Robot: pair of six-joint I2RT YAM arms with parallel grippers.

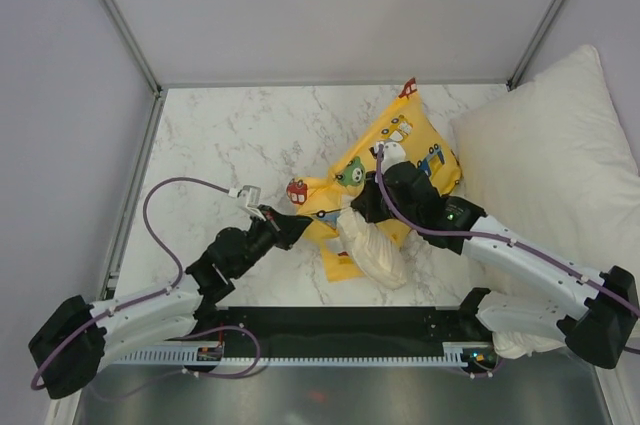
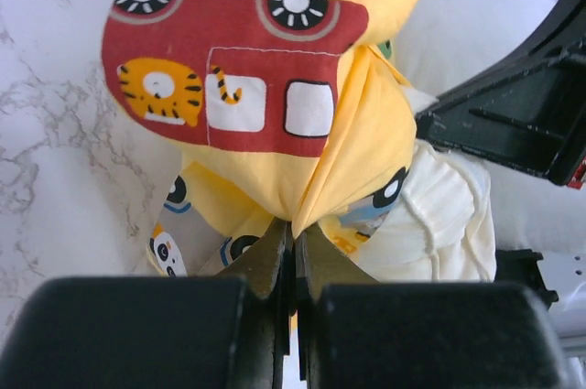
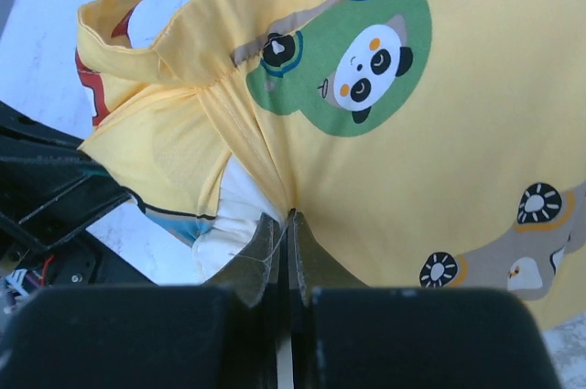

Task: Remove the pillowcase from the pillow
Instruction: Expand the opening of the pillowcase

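Left gripper (image 2: 293, 226) is clamped on a pillowcase (image 2: 275, 87) fold; right gripper (image 3: 288, 220) is closed on the same cloth. Both arms reach inward, well above the table (image 1: 230, 135). Pillow (image 1: 378, 253) protrudes from the pillowcase between them.

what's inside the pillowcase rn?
The cream pillow: one end bulges out of the near opening of the pillowcase. How far it reaches inside is hidden by the yellow fabric.
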